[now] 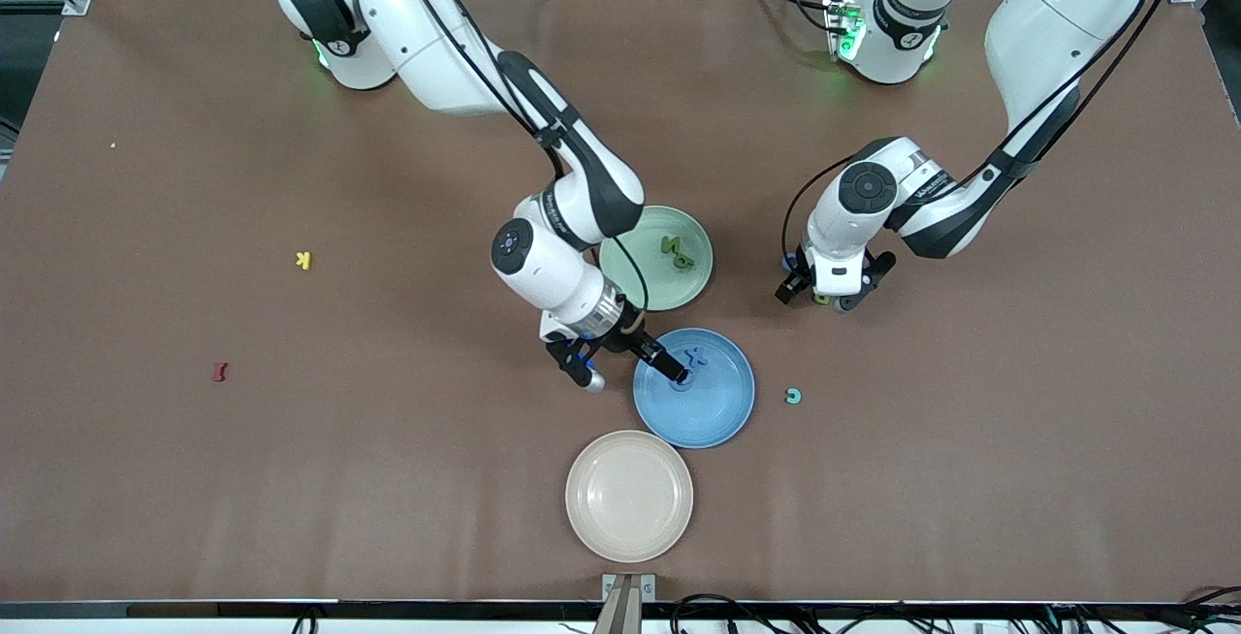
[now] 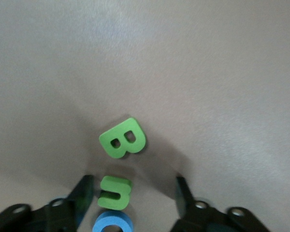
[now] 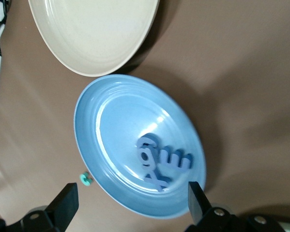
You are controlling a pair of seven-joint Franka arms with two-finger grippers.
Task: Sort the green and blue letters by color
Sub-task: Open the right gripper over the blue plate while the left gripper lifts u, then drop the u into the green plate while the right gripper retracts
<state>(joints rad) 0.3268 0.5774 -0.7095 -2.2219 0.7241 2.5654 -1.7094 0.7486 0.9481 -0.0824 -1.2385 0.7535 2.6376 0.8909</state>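
My left gripper [image 1: 819, 297] is open and low over the table near the left arm's end. In the left wrist view [image 2: 133, 198] a green U-shaped letter [image 2: 114, 192] and a blue O [image 2: 113, 223] lie between its fingers, nearer one finger; a green B [image 2: 123, 138] lies just past them. My right gripper [image 1: 632, 372] is open and empty over the rim of the blue plate [image 1: 717, 421]. Blue letters [image 3: 159, 162] lie in that plate [image 3: 101, 111]; an X [image 1: 694, 357] is among them. Green letters [image 1: 676, 252] lie in the green plate [image 1: 640, 285].
A cream plate [image 1: 629, 495] sits nearest the front camera, touching the blue plate. A small teal C [image 1: 794, 396] lies on the table beside the blue plate. A yellow K [image 1: 303, 260] and a dark red I [image 1: 220, 372] lie toward the right arm's end.
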